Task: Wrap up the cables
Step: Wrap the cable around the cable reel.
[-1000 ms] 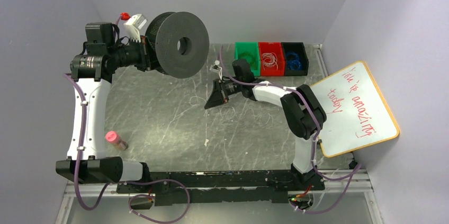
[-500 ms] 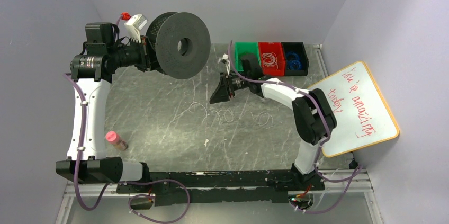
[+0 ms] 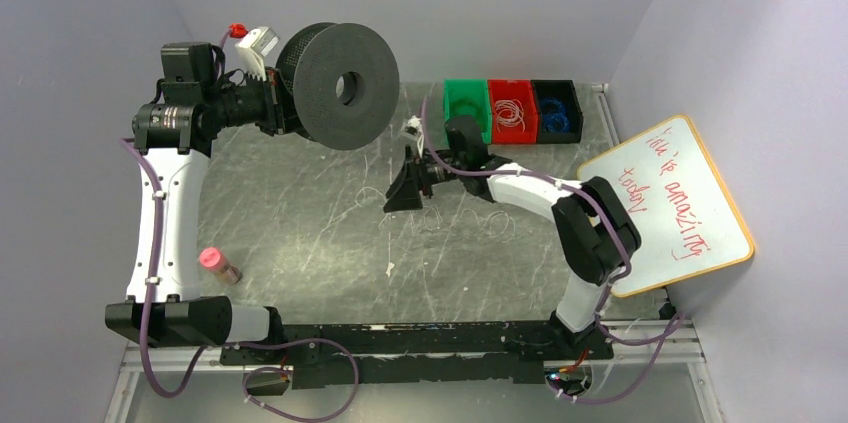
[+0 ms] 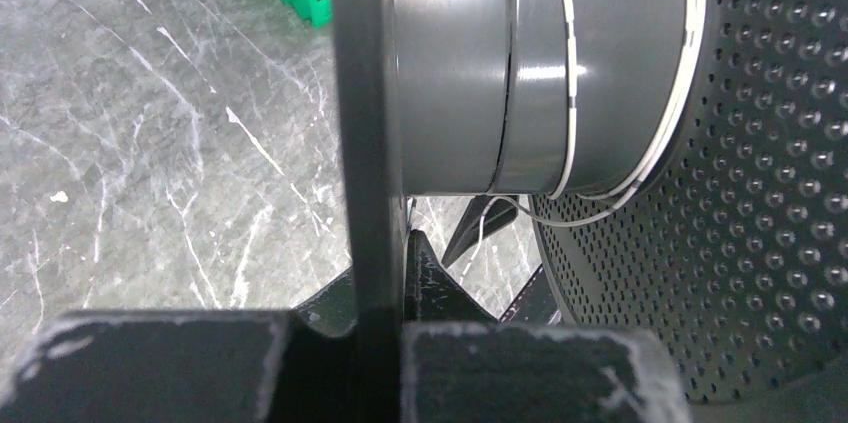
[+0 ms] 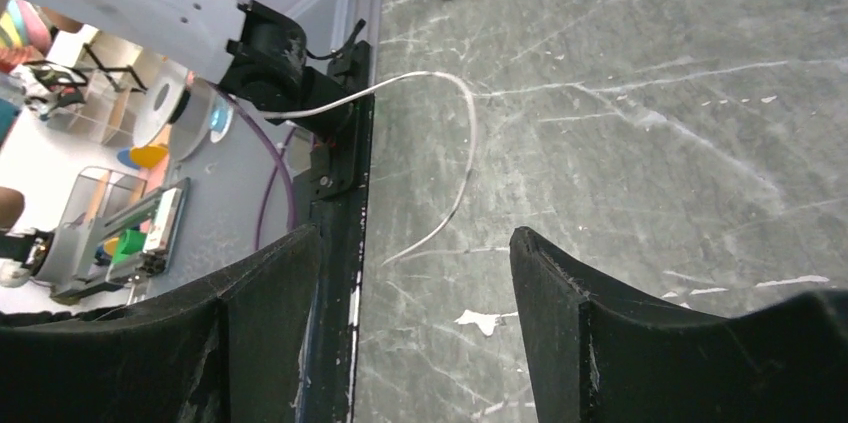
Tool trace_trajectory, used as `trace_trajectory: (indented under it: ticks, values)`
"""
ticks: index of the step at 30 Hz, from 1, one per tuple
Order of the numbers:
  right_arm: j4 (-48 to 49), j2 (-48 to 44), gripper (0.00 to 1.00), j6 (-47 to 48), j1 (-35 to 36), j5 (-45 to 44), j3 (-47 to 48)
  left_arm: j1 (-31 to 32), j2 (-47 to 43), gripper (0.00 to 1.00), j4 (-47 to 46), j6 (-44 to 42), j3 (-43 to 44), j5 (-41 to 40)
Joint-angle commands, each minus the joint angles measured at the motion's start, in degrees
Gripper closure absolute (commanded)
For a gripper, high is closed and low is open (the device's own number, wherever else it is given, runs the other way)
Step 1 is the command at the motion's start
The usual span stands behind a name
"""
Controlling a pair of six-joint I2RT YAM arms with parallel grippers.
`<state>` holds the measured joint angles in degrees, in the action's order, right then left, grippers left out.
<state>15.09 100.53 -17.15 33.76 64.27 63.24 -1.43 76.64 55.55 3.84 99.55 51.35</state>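
Right wrist view, thin whitish cable [image 5: 471,133] arcing loose, right gripper [image 5: 415,273] open, left gripper [image 4: 385,328] clamping black spool [image 4: 450,63].

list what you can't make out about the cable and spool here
- Top view: the cable is too thin against the veined table to trace its ends.
- Left wrist view: the spool fills the right part of the frame, so wraps on the hub's far side are hidden.
- Right wrist view: the cable's upper end vanishes against the dark arm base.

Thin whitish cables [image 3: 437,219] lie in loose curls on the table [image 3: 300,233], partly wound round the spool [image 3: 340,88].
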Motion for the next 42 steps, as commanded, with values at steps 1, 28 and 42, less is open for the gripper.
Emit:
trace_trajectory:
  ticks: [1,28,42]
  values:
    - [3.53,1.57,0.27,-0.15,2.26,-7.27,0.14,-0.15,-1.67,0.98,-4.25,0.47,0.79,3.87]
    - [-7.25,2.07,1.00,-6.19,-14.49,-17.47,7.38,-0.15,-2.15,0.98,7.64,-13.77,2.04,4.68]
    - [-17.99,-0.54,1.00,-3.72,-26.88,-15.33,14.89,5.85,-4.11,0.98,13.33,-29.66,-8.92,-15.90]
